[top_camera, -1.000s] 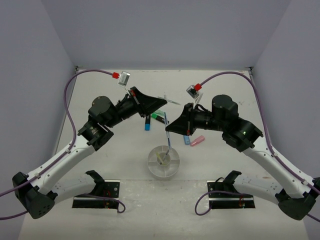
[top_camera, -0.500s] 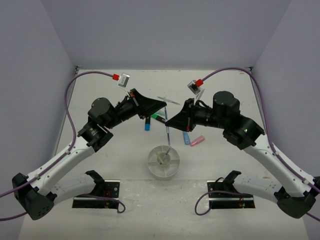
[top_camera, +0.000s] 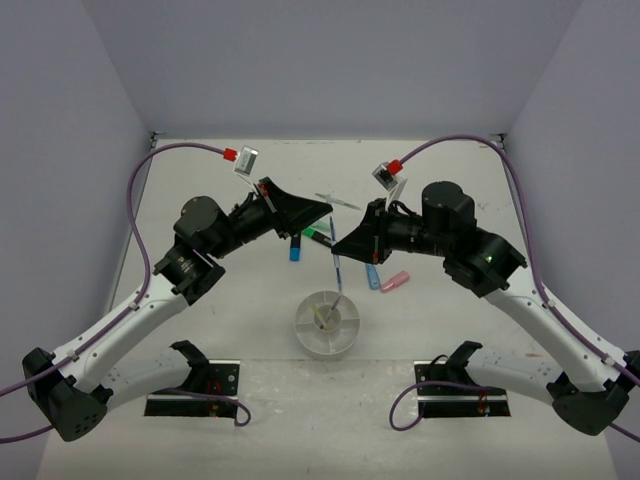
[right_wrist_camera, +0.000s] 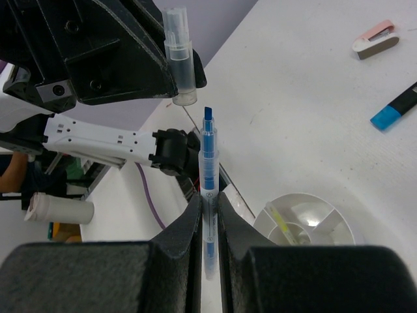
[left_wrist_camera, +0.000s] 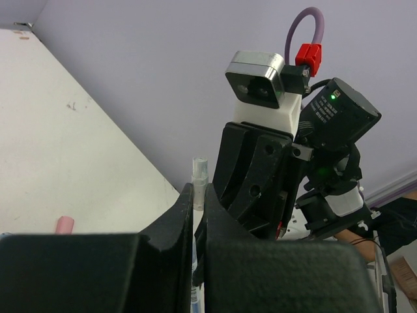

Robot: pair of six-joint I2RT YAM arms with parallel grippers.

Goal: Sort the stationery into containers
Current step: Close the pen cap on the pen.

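Against a second ago, carries the right gripper slightly toward the table's far edge, blue pen along with it; leaves the left gripper about where it was. Clamps the pen between narrow right jaws, bare tip aimed at a clear cap and just short of it. Pinches that cap in closed left jaws. Hangs the pen's other end by the far rim of the white dish, near the table's near edge. Reaches both arms inward, elbows raised, fingertips close above mid-table.
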